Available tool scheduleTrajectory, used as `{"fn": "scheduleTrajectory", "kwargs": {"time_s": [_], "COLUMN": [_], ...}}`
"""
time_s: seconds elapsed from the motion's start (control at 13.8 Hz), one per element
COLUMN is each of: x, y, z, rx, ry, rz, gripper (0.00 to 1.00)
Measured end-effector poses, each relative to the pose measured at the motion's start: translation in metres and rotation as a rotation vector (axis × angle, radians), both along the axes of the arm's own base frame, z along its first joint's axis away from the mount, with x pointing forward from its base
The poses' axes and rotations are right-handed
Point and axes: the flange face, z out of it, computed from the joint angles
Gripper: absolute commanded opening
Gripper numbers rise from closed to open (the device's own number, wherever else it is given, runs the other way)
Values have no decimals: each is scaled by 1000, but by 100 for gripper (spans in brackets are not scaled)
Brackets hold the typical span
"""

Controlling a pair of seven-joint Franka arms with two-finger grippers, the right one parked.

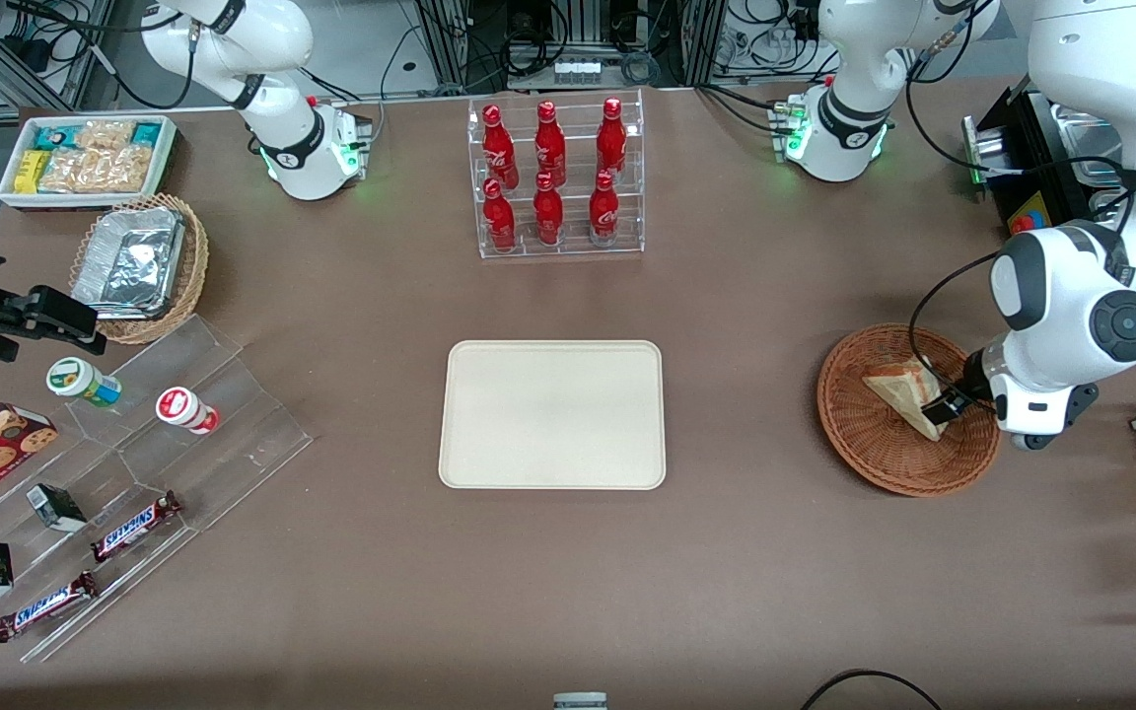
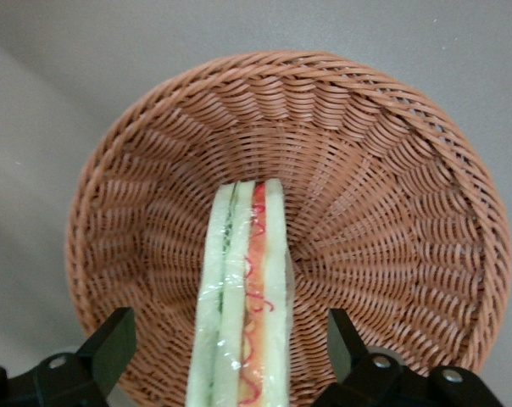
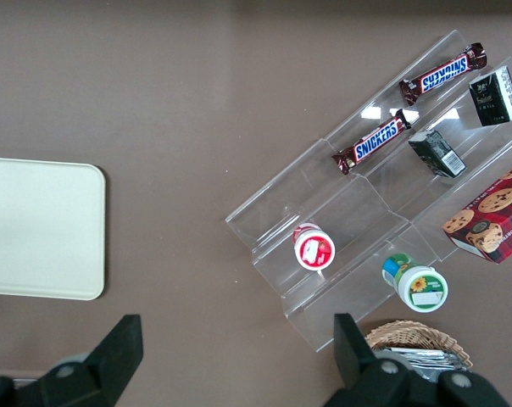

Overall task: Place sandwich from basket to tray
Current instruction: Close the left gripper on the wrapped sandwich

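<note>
Brown table (image 1: 755,552), cluttered lab. Right of frame: gripper (image 1: 953,404) above basket (image 1: 864,454), fingers apart astride sandwich (image 2: 243,305). We'd close gently mid-wedge, lift straight, carry to tray (image 1: 553,414), centre.

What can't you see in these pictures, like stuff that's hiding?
- Front view: the sandwich corner in the basket is covered by the end effector.
- Left wrist view: the open end effector straddles the sandwich; its near end is cut off by the picture edge. Whether the fingers touch it can't be told.
- Tray: nothing hides it.
</note>
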Motion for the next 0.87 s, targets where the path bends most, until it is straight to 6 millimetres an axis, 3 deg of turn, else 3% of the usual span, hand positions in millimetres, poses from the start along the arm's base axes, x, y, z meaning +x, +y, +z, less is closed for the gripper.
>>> {"fn": "scheduleTrajectory", "kwargs": {"time_s": [0.36,0.58,0.65,0.8,0.87], "x": [-10,-21,-24,-27,-27], "y": [-6,-9,-9,-9,-9], "z": [-14,-33,-39,-47,-49], "rx": [-26,-23,-22,-21,-20], "ry": [5,12,17,28,30], "rz": [26,23,24,24,24], "gripper": [100,99,93,69,65]}}
